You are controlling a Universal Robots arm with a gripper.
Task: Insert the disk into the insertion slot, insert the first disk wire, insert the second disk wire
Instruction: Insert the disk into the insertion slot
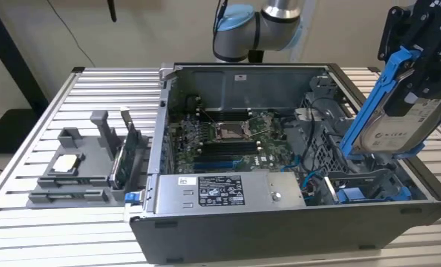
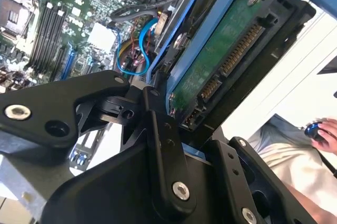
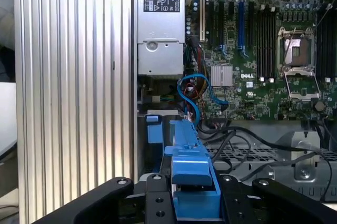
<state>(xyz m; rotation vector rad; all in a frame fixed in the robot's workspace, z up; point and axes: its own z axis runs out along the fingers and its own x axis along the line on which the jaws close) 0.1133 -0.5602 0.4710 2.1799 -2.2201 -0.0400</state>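
The pincer (image 1: pixel 420 69) is clamped on the top of the disk (image 1: pixel 389 119), which hangs tilted, long side up. The insertion slot (image 1: pixel 365 189) lies just below, in the computer case's (image 1: pixel 280 233) near corner at the exterior view's right.

The flat silver-grey rectangular disk (image 1: pixel 402 125) had a dull bare-metal face under a white, paper-like label. Its bright blue carrier bracket (image 1: pixel 368 105) was smooth, faintly glossy plastic. In the second wrist view its underside showed a matt green circuit board. The black tool (image 3: pixel 190 195) looked like matt dark metal with shiny bare screw heads. The rectangular dark grey insertion slot (image 1: pixel 372 179) was dull sheet metal with blue plastic rails. The ribbed silver surface (image 1: pixel 87 94) was satin bare metal that reflected light softly. The grey tray with upright holders (image 1: pixel 94 150) looked like matt moulded plastic.
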